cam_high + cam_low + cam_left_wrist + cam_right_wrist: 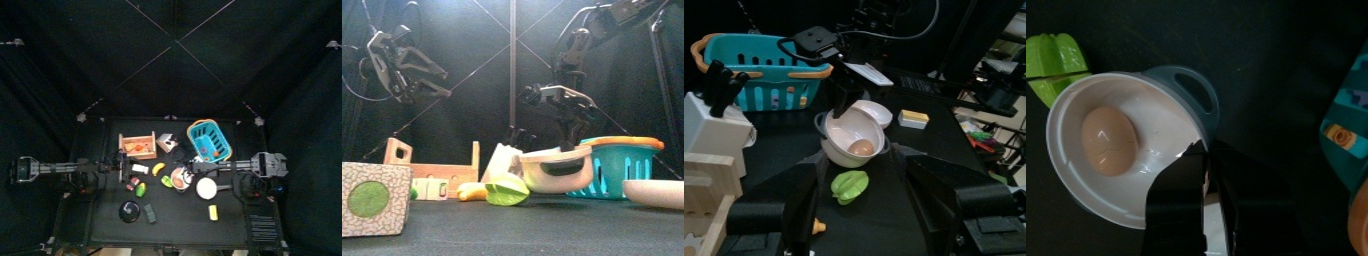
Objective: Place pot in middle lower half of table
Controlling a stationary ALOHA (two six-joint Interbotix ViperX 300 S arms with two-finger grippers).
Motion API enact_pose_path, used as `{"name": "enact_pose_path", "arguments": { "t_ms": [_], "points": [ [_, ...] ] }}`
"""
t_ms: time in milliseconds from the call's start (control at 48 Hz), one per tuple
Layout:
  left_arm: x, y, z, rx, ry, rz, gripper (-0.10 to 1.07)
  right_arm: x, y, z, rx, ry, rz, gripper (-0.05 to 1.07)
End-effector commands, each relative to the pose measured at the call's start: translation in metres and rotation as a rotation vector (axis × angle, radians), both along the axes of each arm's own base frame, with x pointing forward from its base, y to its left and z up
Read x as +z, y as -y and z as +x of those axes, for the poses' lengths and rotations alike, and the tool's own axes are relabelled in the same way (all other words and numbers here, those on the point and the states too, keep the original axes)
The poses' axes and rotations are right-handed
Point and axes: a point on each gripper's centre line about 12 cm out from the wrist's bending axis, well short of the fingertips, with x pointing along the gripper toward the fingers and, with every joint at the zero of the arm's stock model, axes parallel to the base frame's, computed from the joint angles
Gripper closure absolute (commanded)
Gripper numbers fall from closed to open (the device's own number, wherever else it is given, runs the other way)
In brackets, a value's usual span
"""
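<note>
Spanning the frame's middle, black table (pixel 107 215). Pot (pixel 855 138) at centre of the left wrist view, lifted and tilted: cream-white bowl, cream-white outer wall with grey-blue loop handles, brown egg (pixel 1106 138) inside. Mouth tips toward the camera; round, no clear long axis. Right gripper (pixel 847 92) narrowly closed on its rim. Left gripper (pixel 402 70) raised at upper left; jaws wide open.
</note>
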Motion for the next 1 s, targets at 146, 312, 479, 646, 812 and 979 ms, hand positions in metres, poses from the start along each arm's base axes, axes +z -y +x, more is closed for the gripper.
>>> {"name": "enact_pose_path", "arguments": {
  "t_ms": [146,312,479,646,812,979],
  "points": [
    [-0.002,0.0,-0.004,0.008,-0.004,0.0,0.08,0.035,0.005,0.004,0.017,0.046,-0.021,0.7],
    [-0.003,0.002,-0.012,0.006,0.006,-0.001,0.08,0.034,0.004,0.001,0.034,0.04,0.0,0.7],
    [-0.001,0.003,-0.014,0.006,0.019,-0.001,0.08,0.029,-0.002,-0.001,0.04,0.037,0.017,0.7],
    [0.0,0.003,-0.014,0.008,0.021,-0.004,0.08,0.028,-0.018,0.001,0.063,0.048,0.05,0.7],
    [0.001,0.003,-0.013,0.008,0.024,-0.003,0.08,0.031,-0.025,0.002,0.074,0.06,0.057,0.7],
    [0.002,0.003,-0.013,0.01,0.027,-0.004,0.08,0.034,-0.027,0.003,0.076,0.07,0.061,0.7]
  ]
}}
